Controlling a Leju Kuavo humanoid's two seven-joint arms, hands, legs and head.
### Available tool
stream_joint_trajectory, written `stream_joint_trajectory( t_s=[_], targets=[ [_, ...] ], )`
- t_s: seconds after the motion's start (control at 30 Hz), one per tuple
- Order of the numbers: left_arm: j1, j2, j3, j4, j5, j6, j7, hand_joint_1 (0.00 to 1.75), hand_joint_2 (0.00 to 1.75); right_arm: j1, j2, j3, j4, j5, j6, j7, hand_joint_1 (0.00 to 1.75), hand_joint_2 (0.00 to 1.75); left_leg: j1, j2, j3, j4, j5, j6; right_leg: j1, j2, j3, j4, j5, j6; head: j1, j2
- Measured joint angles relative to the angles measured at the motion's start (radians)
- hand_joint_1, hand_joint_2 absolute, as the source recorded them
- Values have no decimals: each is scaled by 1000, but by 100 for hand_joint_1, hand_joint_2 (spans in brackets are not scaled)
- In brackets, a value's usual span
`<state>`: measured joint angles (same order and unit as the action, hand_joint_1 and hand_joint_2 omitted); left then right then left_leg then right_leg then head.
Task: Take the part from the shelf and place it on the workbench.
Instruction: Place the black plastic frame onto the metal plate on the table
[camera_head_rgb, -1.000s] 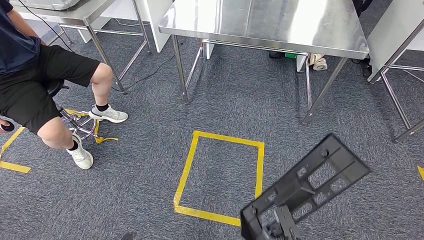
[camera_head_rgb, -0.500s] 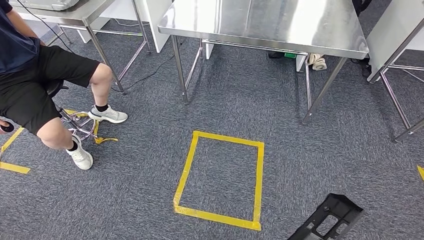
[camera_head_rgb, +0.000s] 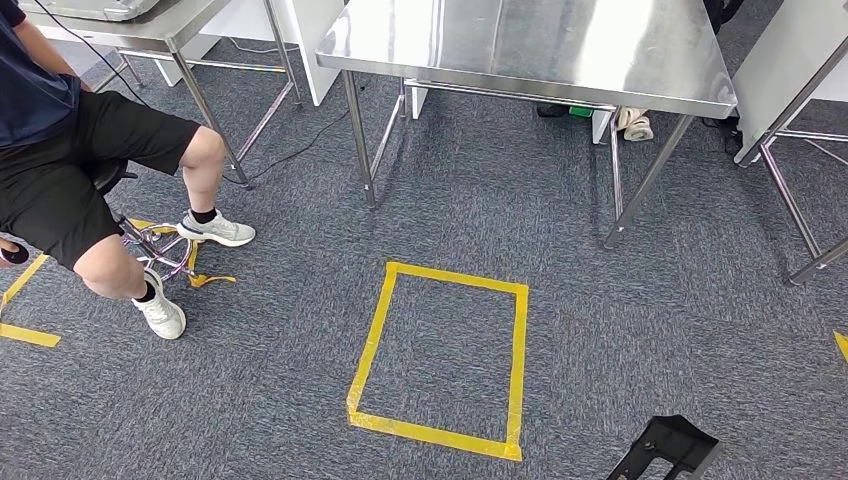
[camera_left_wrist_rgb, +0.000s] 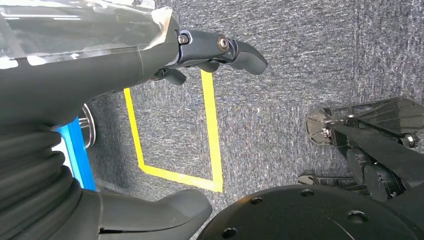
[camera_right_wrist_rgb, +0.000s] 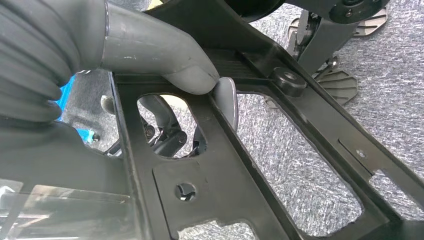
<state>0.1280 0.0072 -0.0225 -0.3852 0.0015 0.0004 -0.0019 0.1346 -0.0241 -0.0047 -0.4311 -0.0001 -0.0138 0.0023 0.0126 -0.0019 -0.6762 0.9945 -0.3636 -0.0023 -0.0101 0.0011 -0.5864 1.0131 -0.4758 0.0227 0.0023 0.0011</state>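
Right hand (camera_right_wrist_rgb: 150, 65) is gripping the black part (camera_right_wrist_rgb: 240, 165): thumb is pressing on the top face of the frame, darker fingers (camera_right_wrist_rgb: 227, 97) are curling up through a cutout from underneath. Part is a flat black plastic frame with cutouts and a round boss. In the head view its corner (camera_head_rgb: 668, 452) is poking in at the near right edge, over grey carpet (camera_head_rgb: 600, 300), just right of the yellow tape square (camera_head_rgb: 440, 355).

Left hand (camera_left_wrist_rgb: 210, 50) is holding nothing; fingers are loosely bent and apart over the carpet.

Steel workbench (camera_head_rgb: 530, 45) is sitting far centre, well apart from the part. A person in dark shorts (camera_head_rgb: 70, 180) is sitting far left.
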Motion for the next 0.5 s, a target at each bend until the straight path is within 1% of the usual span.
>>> stream_joint_trajectory(
  t_s=[0.5],
  targets=[
    [1,0,0,0,0,0,0,0,175,1,0,-6,8,0,1,0,175,175,0,0,0,0,0,0,0,0,0,0,0,0,0,0]
  ],
)
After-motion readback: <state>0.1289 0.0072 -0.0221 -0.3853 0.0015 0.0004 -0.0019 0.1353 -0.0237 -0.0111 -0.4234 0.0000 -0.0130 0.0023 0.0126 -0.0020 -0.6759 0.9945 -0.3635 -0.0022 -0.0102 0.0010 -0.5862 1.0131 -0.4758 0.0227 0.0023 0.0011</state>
